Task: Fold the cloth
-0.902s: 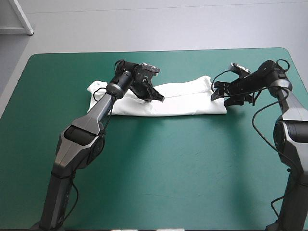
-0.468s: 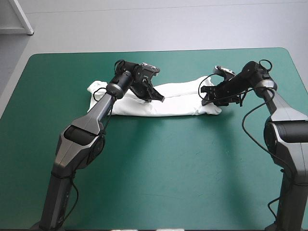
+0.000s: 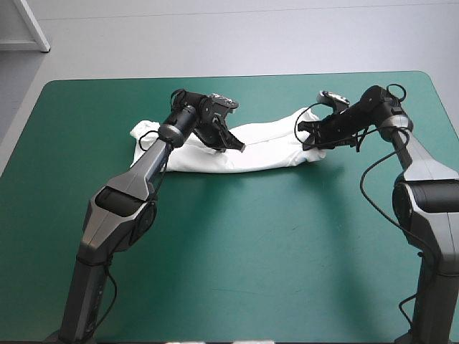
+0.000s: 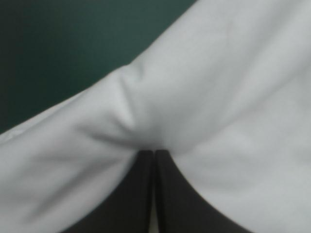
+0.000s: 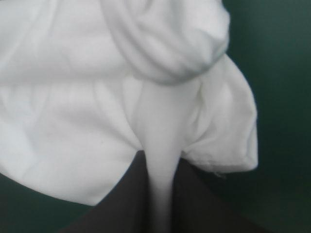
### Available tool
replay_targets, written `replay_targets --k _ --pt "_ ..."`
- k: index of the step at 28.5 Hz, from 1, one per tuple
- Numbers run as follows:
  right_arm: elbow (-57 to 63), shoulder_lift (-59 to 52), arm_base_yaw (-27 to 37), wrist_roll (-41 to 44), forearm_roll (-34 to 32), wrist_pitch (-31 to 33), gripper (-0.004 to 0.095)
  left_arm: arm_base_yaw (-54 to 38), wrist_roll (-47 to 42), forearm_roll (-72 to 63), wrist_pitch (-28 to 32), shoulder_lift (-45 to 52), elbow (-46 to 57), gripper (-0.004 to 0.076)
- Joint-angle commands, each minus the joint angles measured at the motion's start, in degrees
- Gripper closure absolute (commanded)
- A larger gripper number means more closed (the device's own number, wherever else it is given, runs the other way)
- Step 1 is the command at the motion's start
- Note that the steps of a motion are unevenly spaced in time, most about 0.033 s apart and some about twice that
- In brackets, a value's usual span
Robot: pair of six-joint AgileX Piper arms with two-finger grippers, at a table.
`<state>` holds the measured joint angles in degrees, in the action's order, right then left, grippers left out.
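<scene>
A: T-shirt (image 3: pixel 265 150) position?
B: Long folded strip on the table's (image 3: pixel 237 244) far half, centred.
A: Grippers?
B: Left gripper (image 3: pixel 237 145) rests closed on its middle; right gripper (image 3: pixel 308 139) pinches the bunched right end.

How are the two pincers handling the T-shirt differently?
The left pincer rests closed on the T-shirt near its middle; the right pincer pinches its right end. No fold shows in the left pincer, a thin one in the right pincer. Only the right one is shut on it.
</scene>
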<state>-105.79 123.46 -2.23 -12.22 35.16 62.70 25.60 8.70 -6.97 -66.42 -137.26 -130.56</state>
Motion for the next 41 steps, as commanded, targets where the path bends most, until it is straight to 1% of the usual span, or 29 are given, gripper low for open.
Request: replay_targets --k 1,5,10,16,20,22,27,29,32,35,36,39,40,41 --pt "-5.45 -5.34 -0.95 0.26 4.05 0.47 0.0921 0.5 -0.62 -0.74 -0.09 2.19 -0.8 0.0705" --pt "-11.48 -5.46 -2.89 1.79 4.82 2.67 0.0921 0.5 -0.62 -0.85 0.43 2.19 -0.8 0.0705" --pt "-17.78 -5.46 -5.62 3.63 4.69 2.67 0.0921 0.5 -0.76 -0.49 0.51 2.19 -0.8 0.0705" --pt "-19.52 -5.46 -6.94 5.02 4.61 2.3 0.0921 0.39 -0.76 1.64 0.15 3.63 -0.91 0.0705" --pt "-19.78 -5.46 -8.13 4.24 4.86 2.15 0.0921 0.29 -0.76 6.97 -0.11 8.13 -0.91 0.0705" --pt "-19.78 -5.46 -8.87 3.82 4.86 1.26 0.0921 -0.1 -0.76 9.39 -1.44 11.33 -0.91 0.0705" --pt "-20.43 -4.82 -11.59 2.32 5.13 0.2 0.0921 -3.19 -0.76 9.52 -6.07 18.79 -0.8 0.0705" --pt "-21.2 -4.41 -12.69 2.33 5.13 -0.29 0.0921 -5.38 -0.76 8.91 -6.93 21.69 -0.04 0.0705" --pt "-23.77 -3.26 -14.76 2.08 5.13 -1.64 0.0921 -8.88 -0.6 9.21 -7.24 26.77 3.05 0.0705" --pt "-26.91 -1.85 -16.88 2.08 5.37 -2.83 0.0921 -11.81 -0.35 11.35 -7.24 31.78 8.51 0.0705" --pt "-29.17 -0.84 -18.48 2.08 5.35 -3.74 0.0921 -13.61 -0.35 13.07 -7.24 35.34 13.22 0.0705" --pt "-33.14 1.56 -21.2 2.08 5.9 -4.78 0.0921 -16.03 -0.77 15.11 -7.24 39.85 20.42 0.0705" --pt "-36.23 3.96 -22.97 2.08 7.48 -5.87 0.0921 -17.63 -0.77 14.99 -7.12 42.69 25.76 0.0705" --pt "-37.69 5.35 -23.65 1.53 8.58 -6.8 0.0921 -18.18 -0.77 14.99 -6.8 44.02 27.97 0.0705"
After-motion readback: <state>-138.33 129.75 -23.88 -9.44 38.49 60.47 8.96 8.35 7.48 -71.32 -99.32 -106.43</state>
